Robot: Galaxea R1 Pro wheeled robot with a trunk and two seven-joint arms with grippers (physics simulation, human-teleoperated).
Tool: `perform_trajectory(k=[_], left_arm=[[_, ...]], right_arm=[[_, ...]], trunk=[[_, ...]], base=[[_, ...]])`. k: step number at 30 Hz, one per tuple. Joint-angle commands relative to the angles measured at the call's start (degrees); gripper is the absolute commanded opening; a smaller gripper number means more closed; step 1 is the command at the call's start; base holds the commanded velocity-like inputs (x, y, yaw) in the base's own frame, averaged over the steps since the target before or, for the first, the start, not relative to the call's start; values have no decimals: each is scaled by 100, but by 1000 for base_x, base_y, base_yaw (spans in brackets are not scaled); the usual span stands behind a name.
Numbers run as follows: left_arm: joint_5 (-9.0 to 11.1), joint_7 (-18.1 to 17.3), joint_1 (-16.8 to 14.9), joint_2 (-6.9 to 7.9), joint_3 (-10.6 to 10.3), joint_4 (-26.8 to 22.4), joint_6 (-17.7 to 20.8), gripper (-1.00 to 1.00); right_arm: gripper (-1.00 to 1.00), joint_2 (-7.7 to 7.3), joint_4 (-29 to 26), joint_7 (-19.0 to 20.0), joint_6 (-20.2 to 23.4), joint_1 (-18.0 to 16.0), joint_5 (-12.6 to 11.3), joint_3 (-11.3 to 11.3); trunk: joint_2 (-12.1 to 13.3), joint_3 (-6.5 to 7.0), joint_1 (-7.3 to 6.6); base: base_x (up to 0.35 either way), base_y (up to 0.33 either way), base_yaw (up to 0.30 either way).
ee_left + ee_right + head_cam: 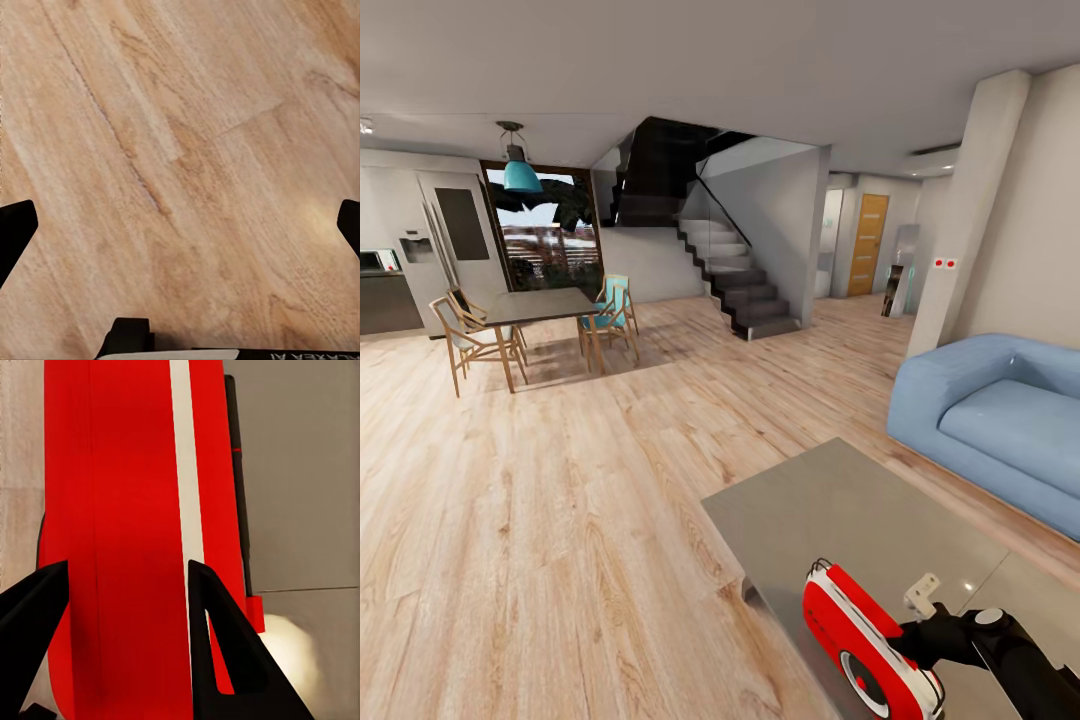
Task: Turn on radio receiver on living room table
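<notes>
The red radio receiver (pixel 852 632) with white trim lies tilted at the near end of the grey table (pixel 840 510), its round dial facing the near edge. My right gripper (pixel 916 640) is up against its far right side. In the right wrist view the radio (pixel 127 472) is very close, and the open right gripper (pixel 127 566) has a black fingertip (pixel 45 592) in front of the red body on each side. My left gripper (pixel 187 217) hangs open over the wood plank floor (pixel 180 150), holding nothing.
A light blue sofa (pixel 990 410) stands to the right of the table, with a white column (pixel 972 200) behind it. Far left is a dark dining table (pixel 540 305) with wooden chairs, and at the back centre a staircase (pixel 745 290). Open wood floor (pixel 560 500) lies left of the table.
</notes>
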Motion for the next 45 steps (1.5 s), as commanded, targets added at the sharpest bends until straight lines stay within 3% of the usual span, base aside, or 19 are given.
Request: perform_trajectory(k=[1,35,45], left_arm=[[-2,6,0,1,0,0,0,100],[-4,25,0,6,0,8,3,100],[-5,25,0,11,0,7,9,100]], right_arm=[[-100,0,-2,0,1,-1,-25,-1],[-100,14,-13,22,9,-1,-25,-10],[-100,58,-275,93,17,-1,-55,-19]], trunk=[[41,19,-23],[1405,629,-770],[1806,809,-989]], base=[[0,0,0],[0,0,0],[0,0,0]])
